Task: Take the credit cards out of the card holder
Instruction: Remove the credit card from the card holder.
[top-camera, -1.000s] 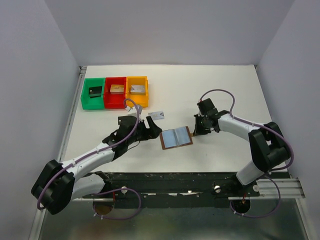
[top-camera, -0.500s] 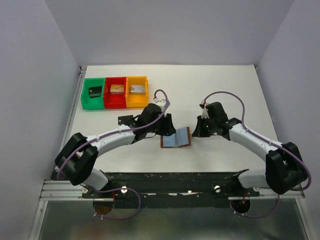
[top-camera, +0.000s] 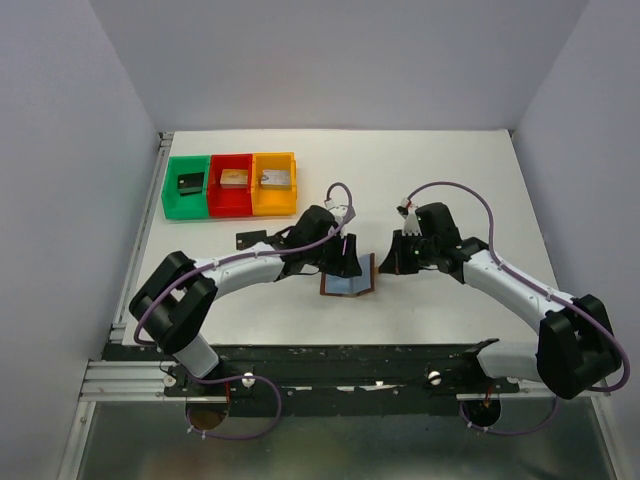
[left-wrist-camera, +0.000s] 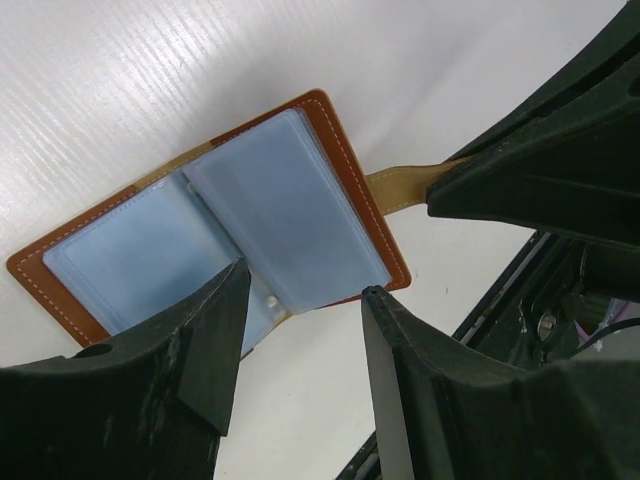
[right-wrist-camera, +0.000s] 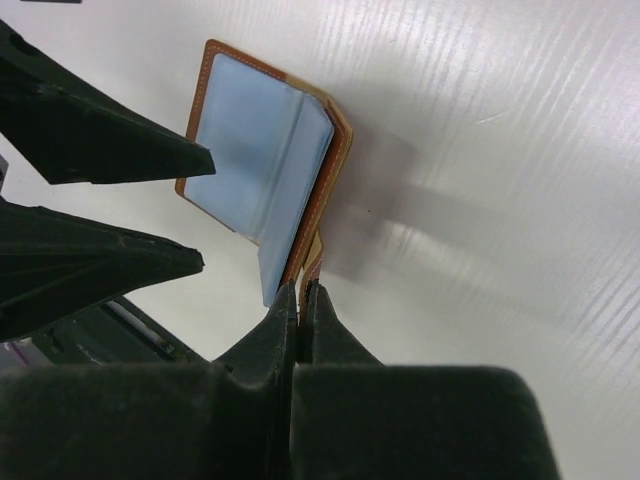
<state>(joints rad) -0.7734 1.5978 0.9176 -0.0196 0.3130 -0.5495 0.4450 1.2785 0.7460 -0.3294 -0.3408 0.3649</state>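
The brown card holder (top-camera: 350, 284) (left-wrist-camera: 270, 215) (right-wrist-camera: 262, 140) lies open on the white table, pale blue-grey sleeves up. Whether any credit cards sit in the sleeves I cannot tell. My right gripper (top-camera: 386, 268) (right-wrist-camera: 303, 288) is shut on the holder's tan strap (left-wrist-camera: 400, 186), and the right flap tilts up. Directly over the holder's left half hangs my left gripper (top-camera: 347, 264) (left-wrist-camera: 305, 285), open, its fingertips (left-wrist-camera: 232, 285) at the sleeves' near edge with nothing between them. One black credit card (top-camera: 250, 239) lies on the table left of the holder.
Green (top-camera: 185, 187), red (top-camera: 231, 184) and orange (top-camera: 274, 181) bins stand in a row at the back left, each with a block inside. The table's near edge and its black rail (top-camera: 340, 360) run just in front of the holder.
My left gripper swung right from beside the holder to over it, jaws narrowing. My right gripper closed on the strap and the right flap lifted. The grey card is now hidden under the left arm.
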